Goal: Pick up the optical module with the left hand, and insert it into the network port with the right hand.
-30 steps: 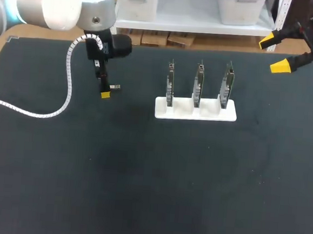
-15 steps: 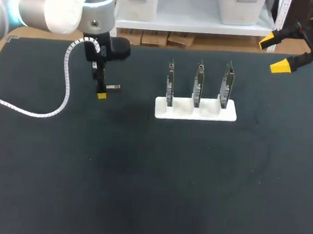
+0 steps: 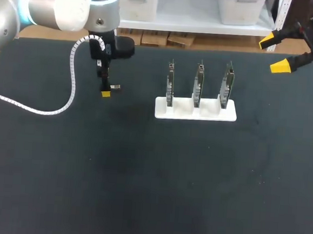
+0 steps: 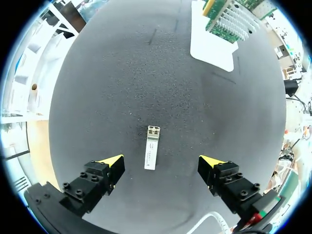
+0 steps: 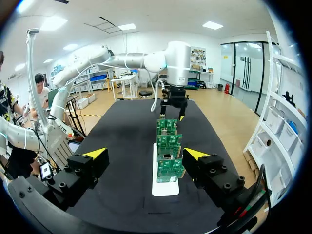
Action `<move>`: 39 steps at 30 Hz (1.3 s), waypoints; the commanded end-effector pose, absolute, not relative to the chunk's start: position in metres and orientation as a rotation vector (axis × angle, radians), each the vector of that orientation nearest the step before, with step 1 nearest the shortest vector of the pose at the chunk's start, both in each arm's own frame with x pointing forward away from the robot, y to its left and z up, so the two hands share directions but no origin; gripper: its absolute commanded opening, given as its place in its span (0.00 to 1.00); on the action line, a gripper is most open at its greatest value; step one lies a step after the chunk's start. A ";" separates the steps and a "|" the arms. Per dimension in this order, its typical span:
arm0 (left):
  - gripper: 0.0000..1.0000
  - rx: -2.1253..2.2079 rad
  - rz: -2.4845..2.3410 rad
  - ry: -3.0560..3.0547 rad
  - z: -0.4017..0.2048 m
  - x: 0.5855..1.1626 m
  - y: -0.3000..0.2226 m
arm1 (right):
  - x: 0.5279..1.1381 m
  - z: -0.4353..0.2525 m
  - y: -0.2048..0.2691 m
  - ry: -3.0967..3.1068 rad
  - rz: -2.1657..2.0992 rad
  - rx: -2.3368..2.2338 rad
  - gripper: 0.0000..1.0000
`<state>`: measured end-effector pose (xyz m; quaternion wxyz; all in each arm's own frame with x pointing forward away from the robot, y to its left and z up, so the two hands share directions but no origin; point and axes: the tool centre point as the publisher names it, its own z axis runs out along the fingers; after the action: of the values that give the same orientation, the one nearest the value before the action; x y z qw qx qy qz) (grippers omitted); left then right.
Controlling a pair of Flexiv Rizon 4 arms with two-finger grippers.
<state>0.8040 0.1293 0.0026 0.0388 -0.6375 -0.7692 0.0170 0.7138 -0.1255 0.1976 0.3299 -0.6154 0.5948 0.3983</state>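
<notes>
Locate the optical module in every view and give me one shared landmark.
Head view: optical module lies on the mat, left of the white card holder.
Left wrist view: on the mat between the left gripper's open fingers.
Right wrist view: too small to make out.
Shared landmark: the white card holder, in all three views.

tiny print on the optical module (image 4: 151, 154) is unreadable.
</notes>
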 end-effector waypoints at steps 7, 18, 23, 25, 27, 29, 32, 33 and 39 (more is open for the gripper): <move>1.00 -1.929 0.051 -2.341 -0.009 0.803 0.133 | 0.714 0.198 -0.125 1.556 1.042 -1.610 1.00; 1.00 -1.921 0.018 -2.368 -0.008 0.806 0.134 | 0.714 0.198 -0.125 1.556 1.042 -1.610 1.00; 1.00 -1.928 0.025 -2.379 -0.009 0.810 0.136 | 0.714 0.198 -0.125 1.556 1.042 -1.610 1.00; 1.00 -1.931 0.027 -2.380 -0.011 0.812 0.137 | 0.714 0.198 -0.125 1.556 1.042 -1.610 1.00; 1.00 -1.935 0.037 -2.389 -0.013 0.813 0.138 | 0.714 0.198 -0.125 1.556 1.042 -1.610 1.00; 1.00 -1.929 0.040 -2.391 -0.016 0.813 0.139 | 0.714 0.198 -0.125 1.556 1.042 -1.610 1.00; 1.00 -1.930 0.043 -2.397 -0.018 0.814 0.136 | 0.714 0.198 -0.125 1.556 1.042 -1.610 1.00; 1.00 -1.932 0.043 -2.397 -0.018 0.815 0.135 | 0.714 0.198 -0.125 1.556 1.042 -1.610 1.00; 1.00 -1.942 0.042 -2.396 -0.021 0.815 0.131 | 0.714 0.198 -0.125 1.556 1.042 -1.610 1.00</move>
<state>0.8145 0.1317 -0.0189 0.0283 -0.6290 -0.7767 0.0140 0.7138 -0.1255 0.1976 0.3299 -0.6154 0.5948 0.3983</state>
